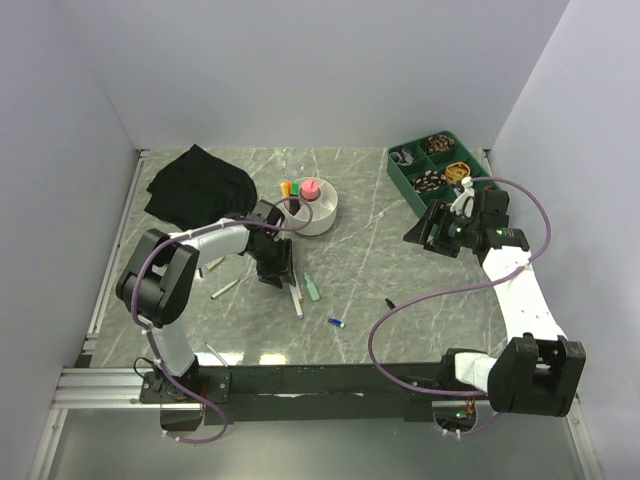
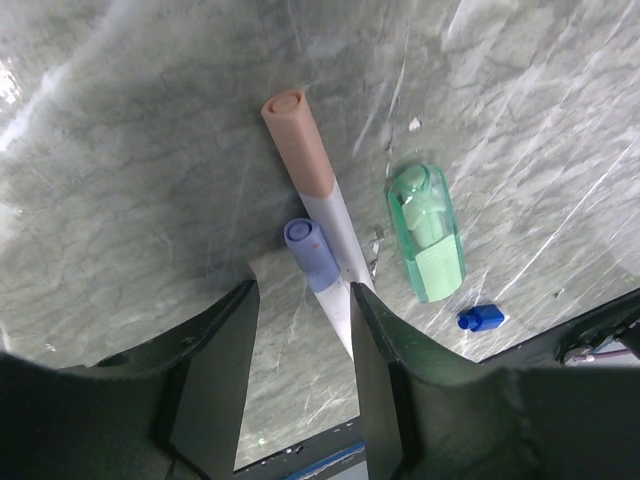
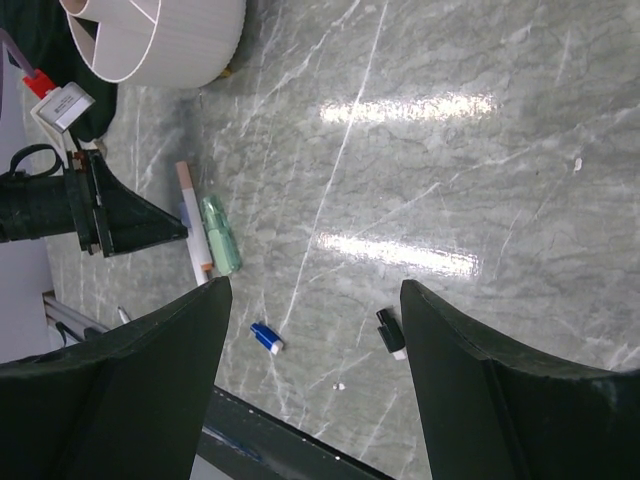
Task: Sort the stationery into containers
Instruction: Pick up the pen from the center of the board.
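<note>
the left arm (image 1: pixel 160 285) rises from its base at the near left, folds sharply at a dark elbow and sends its white forearm out to the right. its wrist tips over, so the left end effector (image 1: pixel 276 262) points steeply down, low in the middle of the scene. its two dark fingers (image 2: pixel 215 370) stand partly apart, with a gap between them.

the right arm (image 1: pixel 520 300) climbs from its base at the near right, its white link leaning back and slightly left. the right end effector (image 1: pixel 430 232) is raised and aims left, its fingers (image 3: pixel 150 380) spread wide with nothing between them.
</note>
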Robot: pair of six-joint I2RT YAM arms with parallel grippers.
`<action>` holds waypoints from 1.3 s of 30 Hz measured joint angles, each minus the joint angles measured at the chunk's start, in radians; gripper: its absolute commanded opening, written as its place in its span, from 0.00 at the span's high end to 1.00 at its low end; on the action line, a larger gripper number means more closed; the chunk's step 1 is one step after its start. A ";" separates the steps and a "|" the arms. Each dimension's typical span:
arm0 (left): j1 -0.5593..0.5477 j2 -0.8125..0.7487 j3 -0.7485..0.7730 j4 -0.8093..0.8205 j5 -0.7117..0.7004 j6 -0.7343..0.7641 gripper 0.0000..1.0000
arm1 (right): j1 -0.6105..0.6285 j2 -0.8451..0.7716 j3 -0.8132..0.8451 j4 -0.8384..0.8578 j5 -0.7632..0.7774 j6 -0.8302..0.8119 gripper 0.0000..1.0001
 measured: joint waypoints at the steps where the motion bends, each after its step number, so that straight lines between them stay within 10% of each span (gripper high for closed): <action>1: -0.001 0.006 0.008 -0.006 -0.003 -0.002 0.54 | -0.002 0.000 0.000 0.000 0.000 0.000 0.24; 39: -0.046 0.070 0.079 -0.096 -0.121 -0.032 0.56 | -0.047 -0.040 0.000 -0.024 -0.026 0.014 0.24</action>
